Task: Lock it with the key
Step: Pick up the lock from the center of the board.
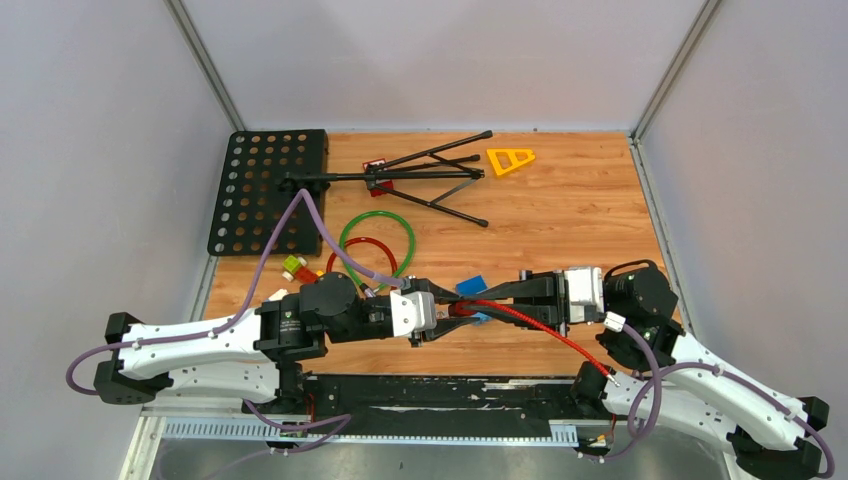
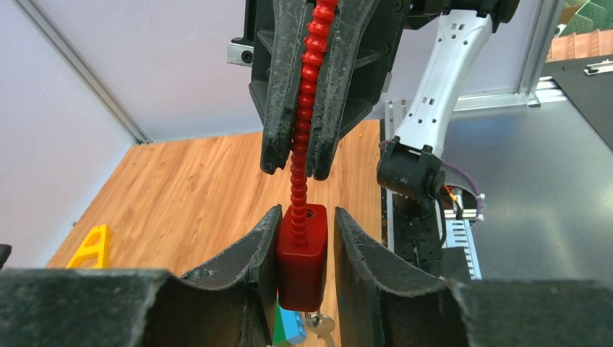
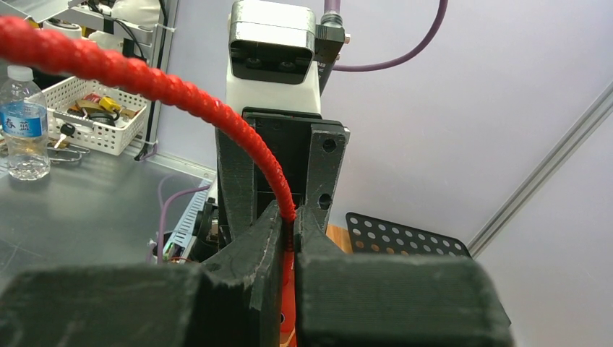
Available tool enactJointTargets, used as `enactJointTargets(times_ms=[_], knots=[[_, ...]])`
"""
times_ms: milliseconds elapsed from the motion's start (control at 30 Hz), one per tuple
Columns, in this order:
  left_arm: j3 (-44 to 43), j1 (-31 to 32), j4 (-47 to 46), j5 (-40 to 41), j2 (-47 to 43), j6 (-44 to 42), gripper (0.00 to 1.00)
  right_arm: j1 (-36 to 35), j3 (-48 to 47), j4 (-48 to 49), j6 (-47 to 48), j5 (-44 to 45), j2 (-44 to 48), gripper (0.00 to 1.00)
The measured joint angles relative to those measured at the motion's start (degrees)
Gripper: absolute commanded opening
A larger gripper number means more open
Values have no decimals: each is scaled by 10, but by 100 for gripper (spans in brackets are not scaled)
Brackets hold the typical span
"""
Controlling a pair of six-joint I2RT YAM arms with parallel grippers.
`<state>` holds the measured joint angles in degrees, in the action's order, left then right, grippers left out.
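A red padlock [image 2: 302,256] with a red ribbed cable [image 2: 307,79] hangs in the air between the two arms [image 1: 462,309]. My left gripper [image 2: 307,217] is open around the lock body: one finger touches it, and a thin gap shows at the other finger. A silver key [image 2: 323,325] hangs under the lock. My right gripper [image 3: 289,213] is shut on the cable just above the lock, facing the left gripper [image 1: 452,310]. The cable's long free end [image 1: 540,328] arcs back over the right arm.
A blue and green brick [image 1: 472,285] lies under the lock. A green ring [image 1: 377,245] and small blocks [image 1: 297,268] lie left of centre. At the back are a black perforated plate [image 1: 265,190], a folded black stand [image 1: 420,175] and a yellow triangle [image 1: 510,160].
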<state>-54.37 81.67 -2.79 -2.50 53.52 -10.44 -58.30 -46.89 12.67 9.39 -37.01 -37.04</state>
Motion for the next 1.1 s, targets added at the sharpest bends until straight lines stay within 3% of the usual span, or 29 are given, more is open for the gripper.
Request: enactJointTargets(times_ms=[267,767,933,1033,1100], knots=[[0,0,0,0,0,0,43,0,0,0,0,2,5,0],[0,0,0,0,0,0,36,0,0,0,0,5,10,0],[0,0,0,0,0,0,23,0,0,0,0,5,10,0],[0,0,0,0,0,-1,1,0,0,0,0,5,10,0],[0,0,0,0,0,-1,0,0,0,0,0,5,9,1]])
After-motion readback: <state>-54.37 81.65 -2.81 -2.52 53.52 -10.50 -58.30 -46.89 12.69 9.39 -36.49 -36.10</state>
